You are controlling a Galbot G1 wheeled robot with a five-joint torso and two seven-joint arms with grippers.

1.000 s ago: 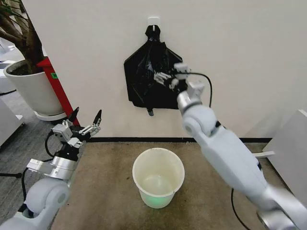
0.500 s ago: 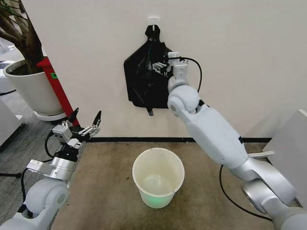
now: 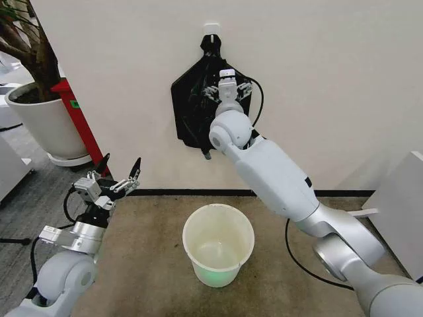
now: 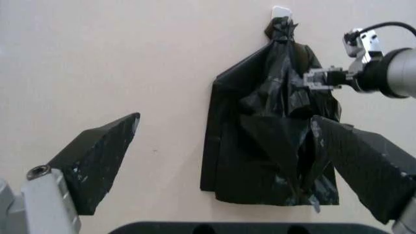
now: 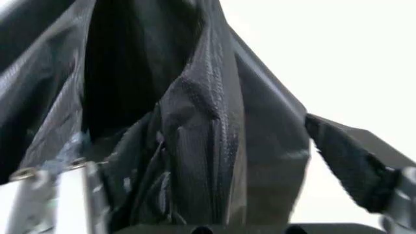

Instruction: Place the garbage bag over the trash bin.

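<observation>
**Right gripper at the wall-hung bag bundle, bin still bare**

Right gripper (image 3: 225,89) is raised against the wall, pressed into the flat black shield-shaped plastic bag bundle (image 3: 193,109) that hangs from a small white wall hook (image 3: 211,28) by its knotted top. In the right wrist view its fingers (image 5: 351,156) stand apart, with a raised fold of thin glossy black plastic, the garbage bag (image 5: 208,136), sitting between them; not clamped down on it. The left wrist view shows the same gripper (image 4: 312,78) touching the upper part of the bundle, just below the knot.

Small round cream-white plastic trash bin (image 3: 219,253) stands on the brown carpet (image 3: 145,264) well below the right gripper, near the wall base, unlined, pale green tint at the bottom inside.

Left gripper (image 3: 119,173) hangs low and off to the left of the bin, well apart from the bundle, black fingers (image 4: 97,161) spread wide with nothing in them. Behind it a red post (image 3: 78,119) and a big white plant pot (image 3: 41,119).
</observation>
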